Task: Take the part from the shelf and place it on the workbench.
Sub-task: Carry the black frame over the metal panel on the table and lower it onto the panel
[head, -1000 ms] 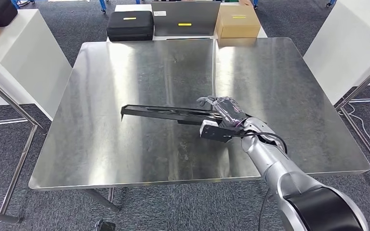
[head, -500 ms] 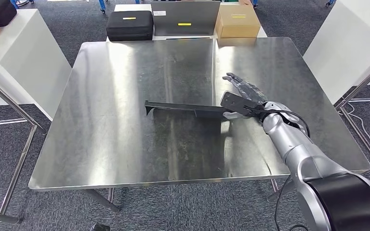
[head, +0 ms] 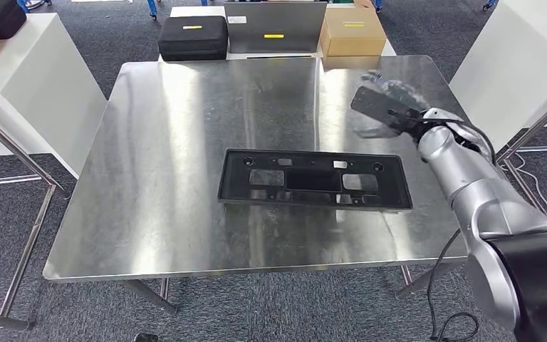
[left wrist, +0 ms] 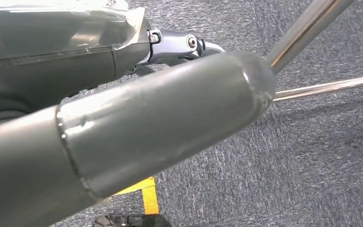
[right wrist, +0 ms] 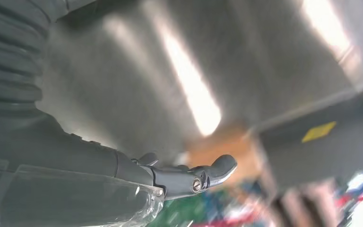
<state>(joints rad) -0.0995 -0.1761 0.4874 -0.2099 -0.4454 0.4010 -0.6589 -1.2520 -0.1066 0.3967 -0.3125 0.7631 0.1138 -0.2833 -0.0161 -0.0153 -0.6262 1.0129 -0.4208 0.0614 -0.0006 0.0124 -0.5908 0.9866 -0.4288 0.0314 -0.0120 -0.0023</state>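
lying flat mid-workbench (head: pixel 149 214): part (head: pixel 313 179)

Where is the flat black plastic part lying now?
In the head view, the flat black plastic part lies on the steel workbench, right of centre, apart from the raised right hand.
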